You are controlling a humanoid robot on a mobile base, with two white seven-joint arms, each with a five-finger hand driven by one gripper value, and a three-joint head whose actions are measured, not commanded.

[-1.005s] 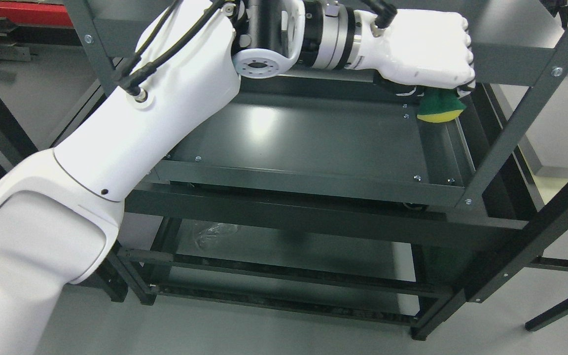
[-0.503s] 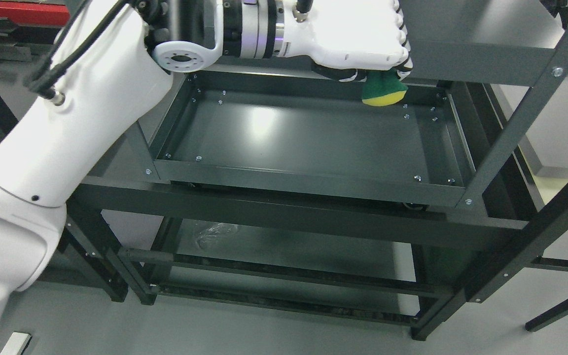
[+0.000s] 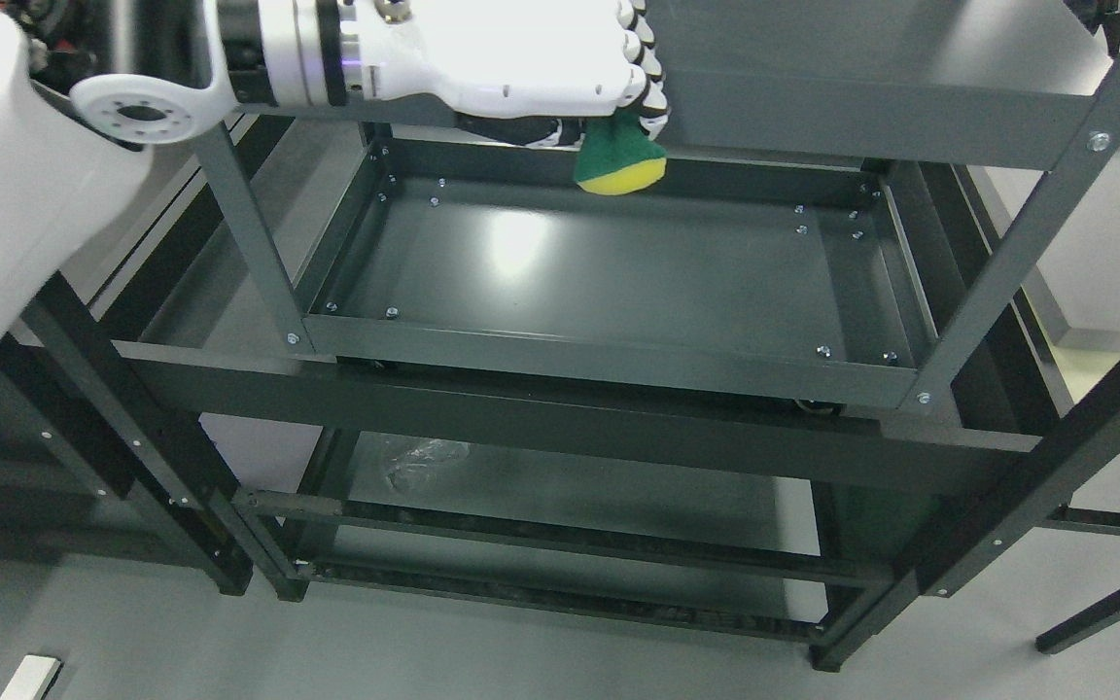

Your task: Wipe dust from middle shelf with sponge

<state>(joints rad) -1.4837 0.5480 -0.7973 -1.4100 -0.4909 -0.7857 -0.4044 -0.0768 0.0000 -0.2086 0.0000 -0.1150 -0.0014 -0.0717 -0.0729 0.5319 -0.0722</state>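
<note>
left hand (image 3: 521, 58) at top, fingers (image 3: 646, 73) clenched around sponge (image 3: 618, 165) — sponge hangs over back edge of middle shelf (image 3: 618, 282), contact unclear.

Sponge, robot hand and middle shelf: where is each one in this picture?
sponge (image 3: 618, 167), head view, on its green top.
left hand (image 3: 511, 58), head view, on its white back.
middle shelf (image 3: 618, 272), head view, on its bare floor.

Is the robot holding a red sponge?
No, the sponge gripped by the left hand is green on top and yellow underneath, hanging over the back of the middle shelf.
</note>
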